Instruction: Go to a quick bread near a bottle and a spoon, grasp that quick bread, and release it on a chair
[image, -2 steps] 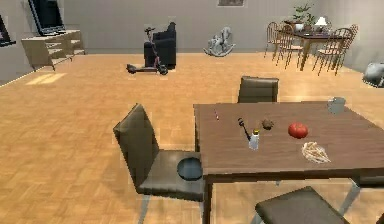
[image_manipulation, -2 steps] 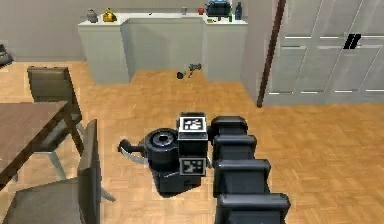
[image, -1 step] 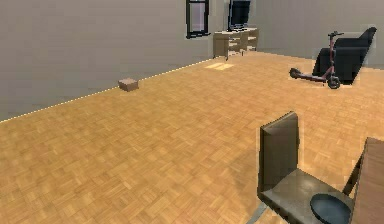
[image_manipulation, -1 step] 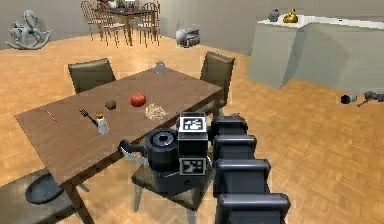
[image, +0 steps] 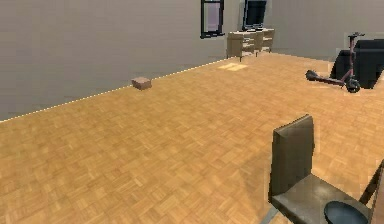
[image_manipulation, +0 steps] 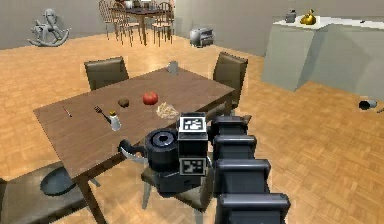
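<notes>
A brown wooden table stands in the arm side view. On it lie a small dark brown lump that may be the quick bread, a red round thing, a pale flat round thing, a thin spoon-like piece and a small pale bottle. My gripper reaches out at the table's near edge, below the bottle, at the end of the dark arm. I cannot tell whether it holds anything. Dark chairs stand around the table.
A dark chair stands at the forward view's bottom right, a scooter at the far right, a small box by the wall, a desk at the back. The arm side view has a grey counter at the right and a dining set behind.
</notes>
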